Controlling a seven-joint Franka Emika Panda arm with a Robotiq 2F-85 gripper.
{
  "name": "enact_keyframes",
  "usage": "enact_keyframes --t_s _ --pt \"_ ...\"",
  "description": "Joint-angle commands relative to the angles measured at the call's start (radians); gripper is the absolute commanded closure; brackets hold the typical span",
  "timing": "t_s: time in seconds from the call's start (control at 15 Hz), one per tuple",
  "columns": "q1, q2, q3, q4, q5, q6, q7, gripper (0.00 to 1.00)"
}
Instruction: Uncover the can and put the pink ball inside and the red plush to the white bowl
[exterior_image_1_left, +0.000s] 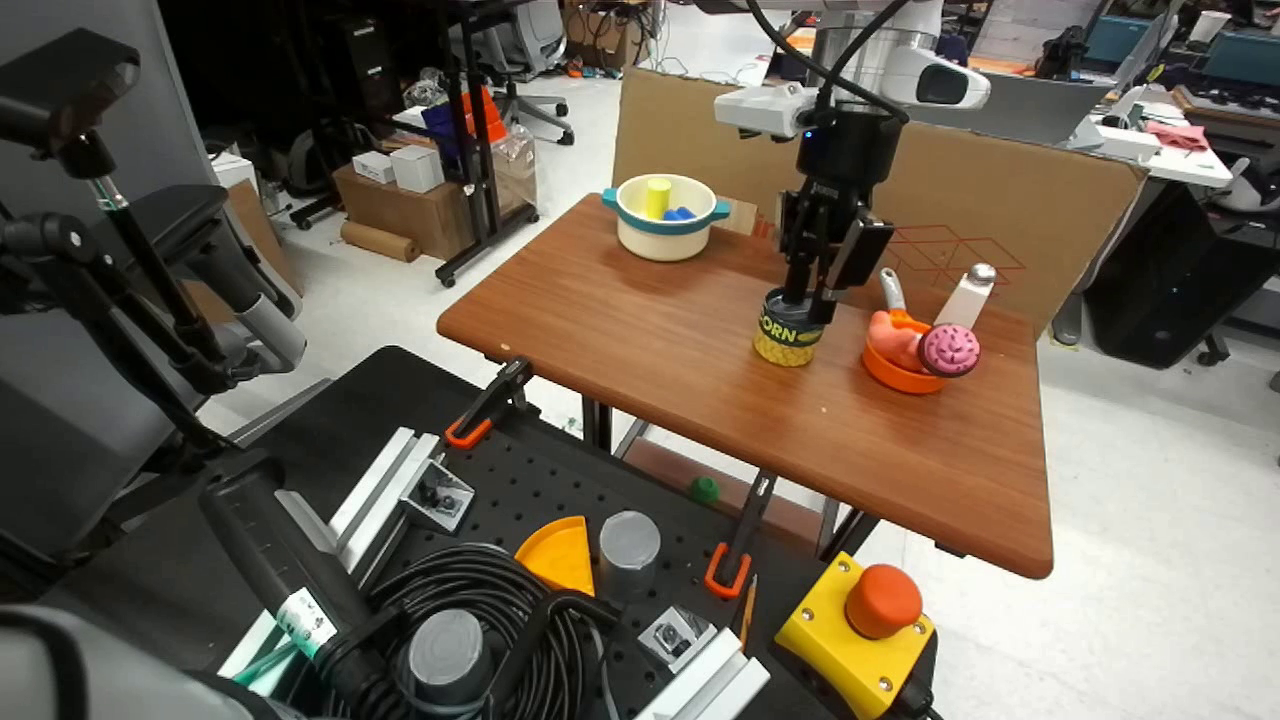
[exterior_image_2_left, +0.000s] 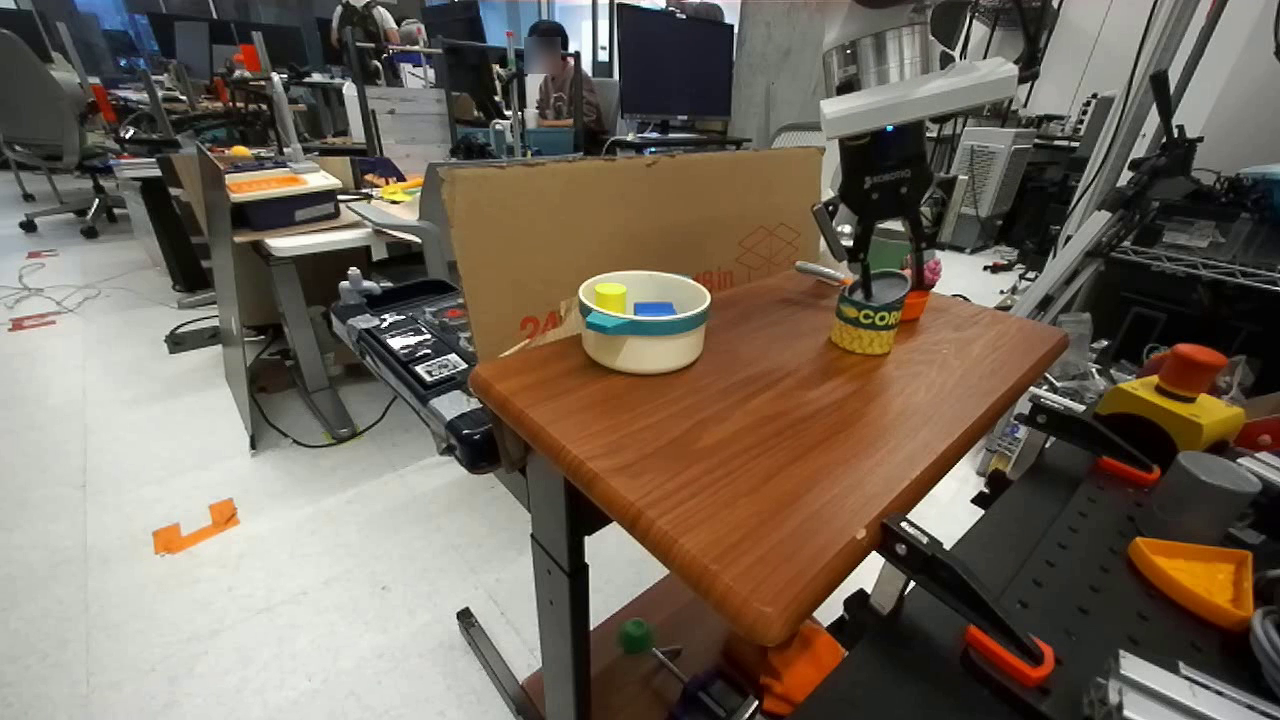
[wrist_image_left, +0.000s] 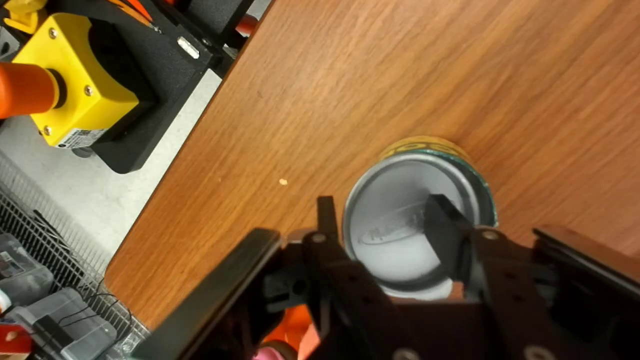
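Can (exterior_image_2_left: 863, 337) in yellow, with a dark band lettered CORN round its upper part, stands upright on the bench (exterior_image_1_left: 600, 300), between the white bowl (exterior_image_1_left: 665, 244) and the orange bowl (exterior_image_1_left: 903, 382), nearer the orange one. In the wrist view its top shows a grey disc (wrist_image_left: 385, 220) with a metallic rim; whether that is a cover or the can's floor I cannot tell. The pincer (wrist_image_left: 381, 204) points down at the can with its fingers parted: one finger lies over the grey disc, the other just outside the rim, and a stretch of rim shows in the gap. Whether either touches the can is unclear.

In the orange bowl sit a round pink piece (exterior_image_1_left: 949, 349), specked and dark-edged, and beside it a coral-red piece (exterior_image_1_left: 893, 342). A pale handle (exterior_image_1_left: 891, 289) leans out there, and a slim white bottle (exterior_image_1_left: 966, 299) tilts up behind the pink piece, its base hidden.

The white bowl, banded in teal, stands well apart, holding a yellow cylinder (exterior_image_2_left: 610, 297) and something blue (exterior_image_2_left: 654, 309). A cardboard panel (exterior_image_1_left: 690, 130) rises along the bench's far side.
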Motion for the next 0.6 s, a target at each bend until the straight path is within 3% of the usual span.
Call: enact_keyframes --t_s 0.0,0.2,0.53 --pt "-0.006 0.013 0.004 0.023 -0.002 -0.025 -0.013 0.8" --pt "-0.007 0.01 0.005 0.029 -0.001 -0.033 -0.013 0.98" --pt "-0.007 0.006 0.008 0.037 0.002 -0.041 -0.015 0.99"
